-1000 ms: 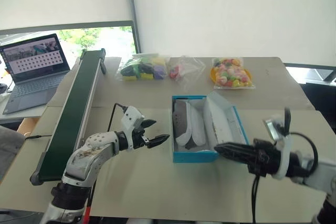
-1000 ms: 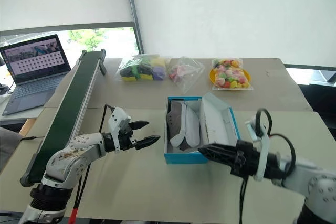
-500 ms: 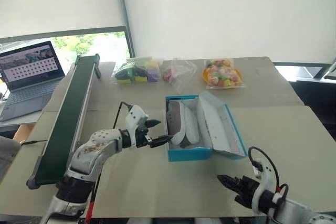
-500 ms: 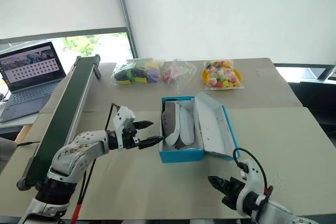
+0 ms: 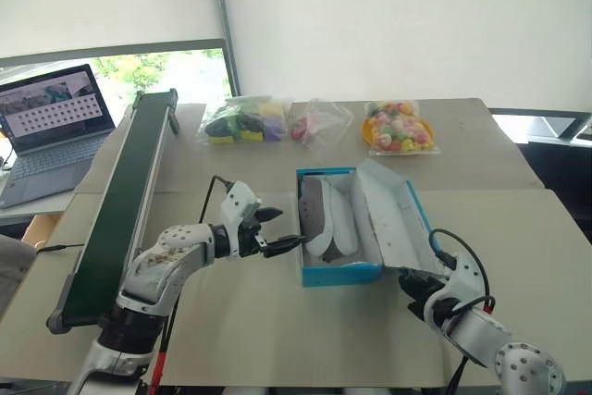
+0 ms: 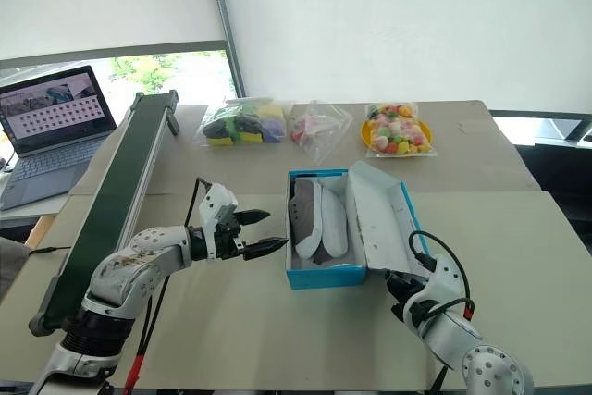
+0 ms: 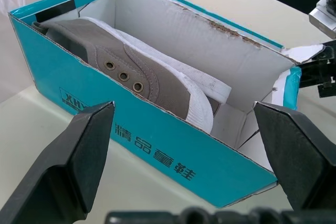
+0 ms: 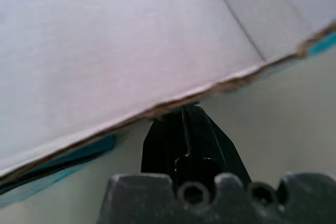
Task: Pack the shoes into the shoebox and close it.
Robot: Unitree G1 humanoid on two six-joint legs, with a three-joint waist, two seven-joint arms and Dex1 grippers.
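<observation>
Legibly, shoebox [image 7: 157, 150] side reads "XH"; left end effector [image 5: 281, 230] wide open, right end effector [image 8: 186, 129] shut, empty

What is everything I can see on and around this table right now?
shoebox: one, bright blue outside and white inside, middle of the table, hinged lid open and leaning to the robot's right
shoes: two, grey with white soles, lying side by side inside the shoebox
clear bags: three, holding colourful items, in a row along the far side of the table
conveyor belt: one, dark green, along the table's left side
laptop: one, grey, open with its screen lit, far left
table: one, beige
left gripper: one, black fingers, open, just left of the shoebox
right gripper: one, black, shut, fingertips under the lid's near edge
</observation>
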